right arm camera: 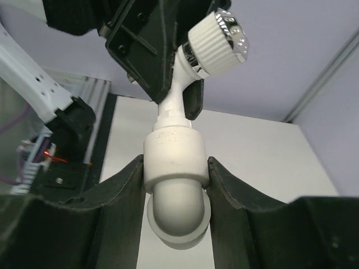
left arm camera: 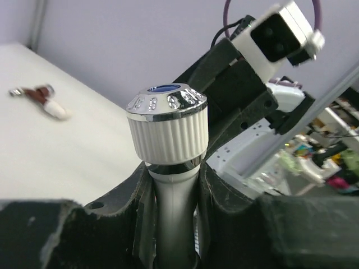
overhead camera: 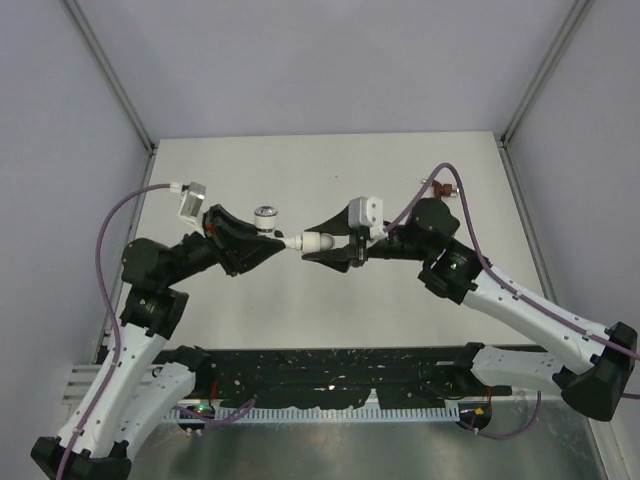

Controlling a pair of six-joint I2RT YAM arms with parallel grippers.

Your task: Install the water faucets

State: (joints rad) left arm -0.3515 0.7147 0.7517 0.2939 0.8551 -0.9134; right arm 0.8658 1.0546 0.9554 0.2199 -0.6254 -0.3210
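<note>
My left gripper (overhead camera: pixel 274 243) is shut on the stem of the white faucet (overhead camera: pixel 266 214), whose ribbed knob with a silvery blue-dotted cap (left arm camera: pixel 166 126) stands above the fingers (left arm camera: pixel 224 196). My right gripper (overhead camera: pixel 310 246) is shut on the plain white elbow fitting (overhead camera: pixel 317 243), held between its fingers (right arm camera: pixel 112 196) in the right wrist view (right arm camera: pixel 175 179). The faucet's end (right arm camera: pixel 171 109) meets the elbow's mouth, above the table between the two grippers. The dark red faucet (overhead camera: pixel 440 187) lies on the table at the back right; it also shows in the left wrist view (left arm camera: pixel 39 96).
The white table (overhead camera: pixel 330 320) is walled by grey panels behind and at both sides. A whitish slotted rail (overhead camera: pixel 330 372) runs along the near edge between the arm bases. The right arm's purple cable (overhead camera: pixel 440 172) loops over the dark red faucet.
</note>
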